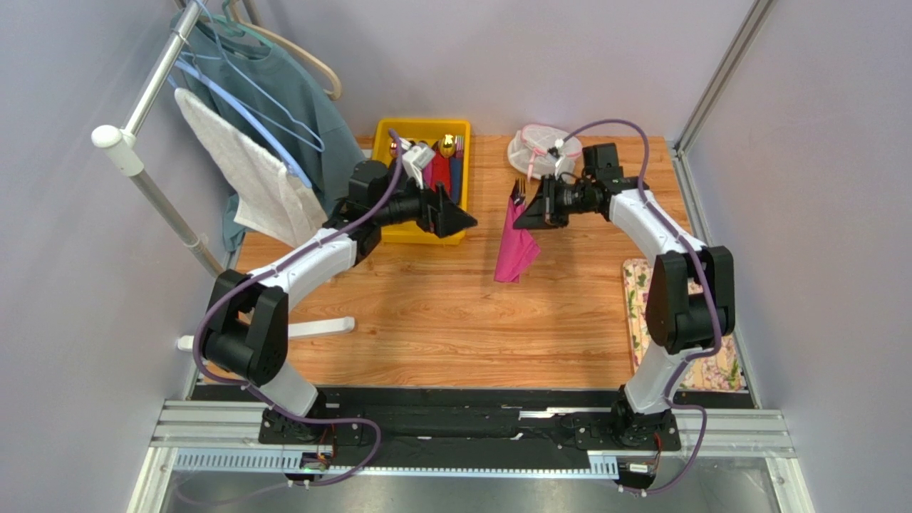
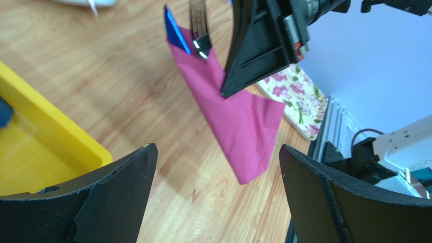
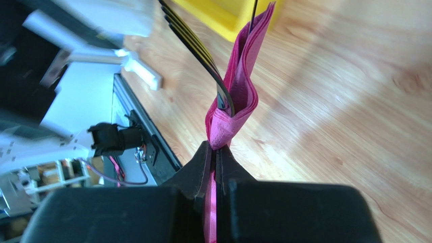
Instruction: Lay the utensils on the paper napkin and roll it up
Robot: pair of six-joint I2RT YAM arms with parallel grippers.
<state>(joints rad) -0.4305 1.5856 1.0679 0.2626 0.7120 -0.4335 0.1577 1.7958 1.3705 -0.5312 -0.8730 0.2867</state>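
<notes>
The magenta paper napkin [image 1: 516,251] hangs folded around the utensils, lifted above the wooden table. My right gripper [image 1: 529,217] is shut on its upper part. Dark fork tines [image 1: 518,192] stick out of the top of the bundle. In the right wrist view the napkin [image 3: 243,86] is pinched between the closed fingers of the right gripper [image 3: 217,149], with the fork [image 3: 203,55] running up out of the fold. My left gripper [image 1: 458,219] stands open just left of the bundle, holding nothing. Its own camera shows the napkin [image 2: 238,121], the fork [image 2: 200,30] and a blue-black piece [image 2: 175,33] ahead of the left gripper [image 2: 217,149].
A yellow bin [image 1: 423,125] with sleeved cutlery stands behind the left gripper. A white mesh pouch [image 1: 541,148] lies at the back right. A floral cloth [image 1: 637,289] lies along the right edge. A clothes rack with hangers [image 1: 246,139] stands at the left.
</notes>
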